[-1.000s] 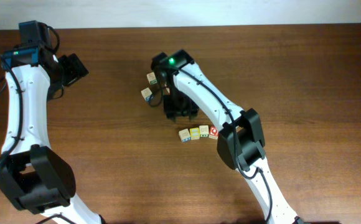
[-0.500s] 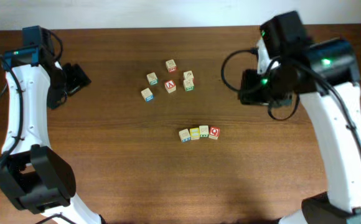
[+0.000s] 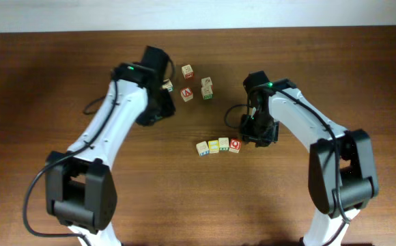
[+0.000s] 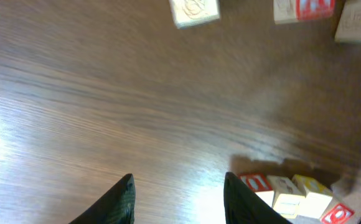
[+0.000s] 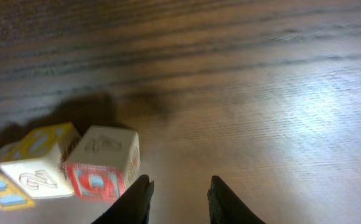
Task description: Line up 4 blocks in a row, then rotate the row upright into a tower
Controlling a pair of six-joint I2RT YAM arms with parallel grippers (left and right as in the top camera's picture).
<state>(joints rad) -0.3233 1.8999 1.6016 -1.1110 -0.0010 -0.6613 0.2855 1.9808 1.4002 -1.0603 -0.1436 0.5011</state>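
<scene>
The empty, narrowly parted right gripper [image 5: 179, 196] hangs just beside the pale wooden red-lettered cube [image 5: 101, 160]; a skewed descent could knock it.

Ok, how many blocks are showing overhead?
9. Front row: blue block, yellow block, pale block, red-O block. Behind: top block, A block, tan block touching green block, edge block half under the left arm, which may hide more.

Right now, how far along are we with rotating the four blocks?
Done: the four blocks sit in a row; which have been turned I cannot tell. In hand: nothing; left gripper and right gripper are open and empty, the right beside the red-letter block. Remaining: likely gripping that end block.
</scene>
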